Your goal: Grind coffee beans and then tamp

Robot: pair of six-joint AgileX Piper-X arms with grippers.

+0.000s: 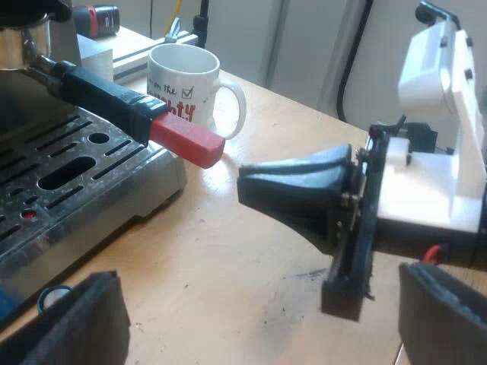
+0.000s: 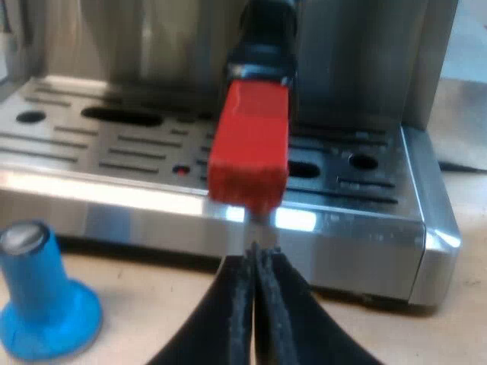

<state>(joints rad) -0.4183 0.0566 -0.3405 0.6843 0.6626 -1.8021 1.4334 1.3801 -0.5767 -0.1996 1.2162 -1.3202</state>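
On the wooden table [image 1: 251, 296] the blue tamper [image 2: 42, 304] stands unused, the red-ended metal holder [image 2: 251, 144] locked in the steel espresso machine [image 1: 91, 179], so tamping likely remains; right gripper [image 2: 255, 258] pressed together empty, left gripper [image 1: 257, 275] spread.

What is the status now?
Right pincer shut, just short of handle. Left pincer open, empty. Handle locked in machine. Nothing in the way.
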